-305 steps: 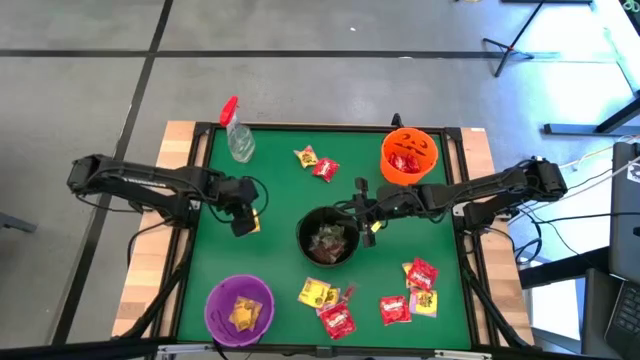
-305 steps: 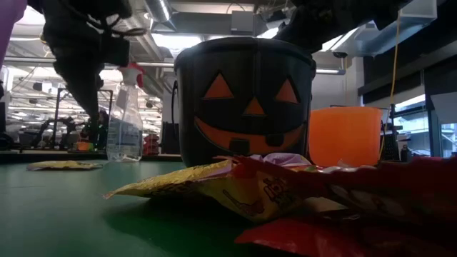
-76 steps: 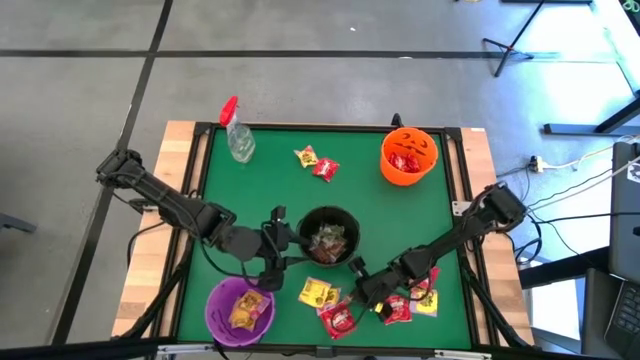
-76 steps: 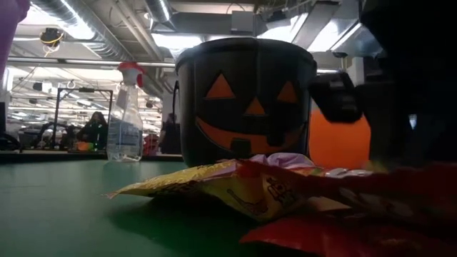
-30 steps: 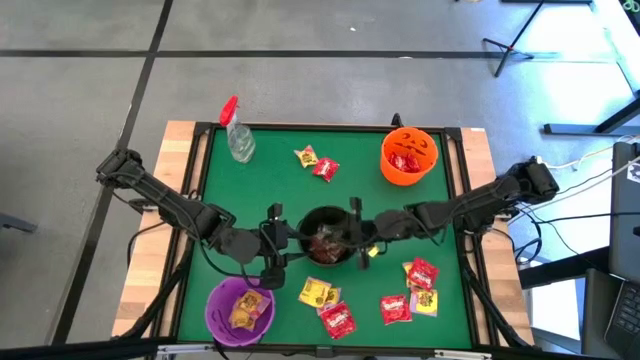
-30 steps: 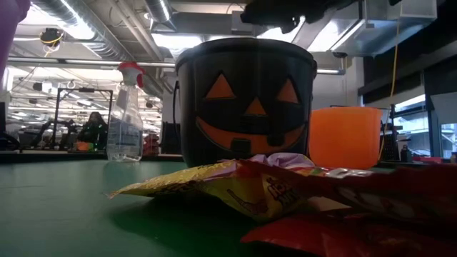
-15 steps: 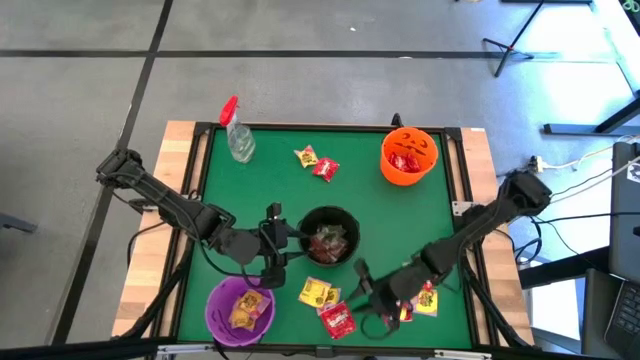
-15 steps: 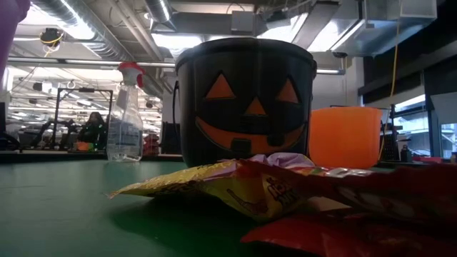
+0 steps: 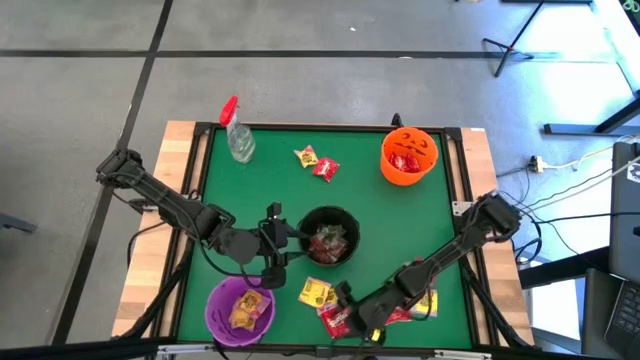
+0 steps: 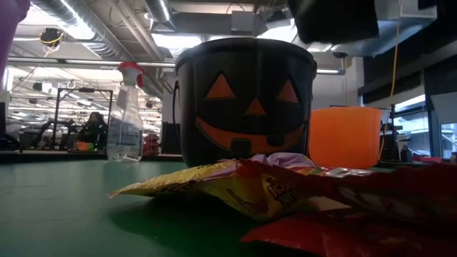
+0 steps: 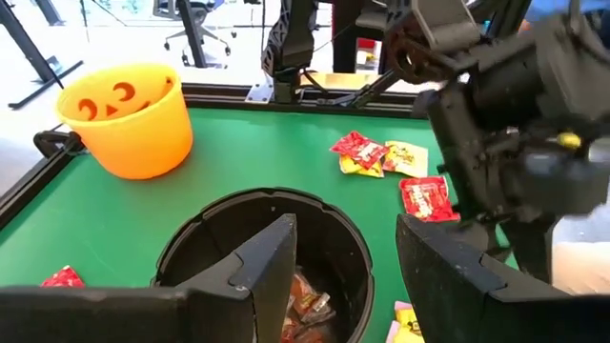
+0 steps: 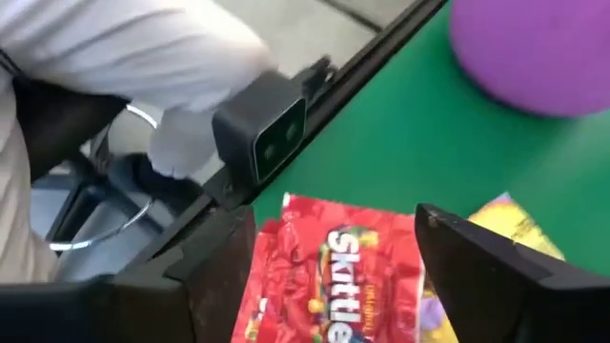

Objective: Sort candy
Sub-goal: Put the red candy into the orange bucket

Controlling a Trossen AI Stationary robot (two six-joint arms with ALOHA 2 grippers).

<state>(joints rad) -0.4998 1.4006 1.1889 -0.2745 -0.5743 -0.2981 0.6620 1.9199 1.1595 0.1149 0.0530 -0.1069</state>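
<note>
My right gripper (image 9: 348, 315) is open, low over a red candy packet (image 12: 335, 276) near the table's near edge; its two fingers stand on either side of the packet, and I cannot tell whether they touch it. A yellow packet (image 9: 317, 292) lies beside it. My left gripper (image 9: 272, 242) is open and empty, just left of the black pumpkin bucket (image 9: 328, 236), which holds candy (image 11: 303, 303). More packets lie at the far middle (image 9: 315, 160) and under my right arm (image 9: 427, 300). The purple bowl (image 9: 240, 308) holds yellow packets, and the orange bucket (image 9: 408, 155) holds red ones.
A clear spray bottle with a red top (image 9: 235, 135) stands at the far left. The raised black frame (image 9: 300, 127) rims the green table. The low-view camera (image 12: 265, 133) sits on the near rail, close to my right gripper.
My right gripper has gone from above the black bucket toward the table's near edge and down to the red packet beside the yellow one. My left arm has moved up and across to beside the black bucket.
</note>
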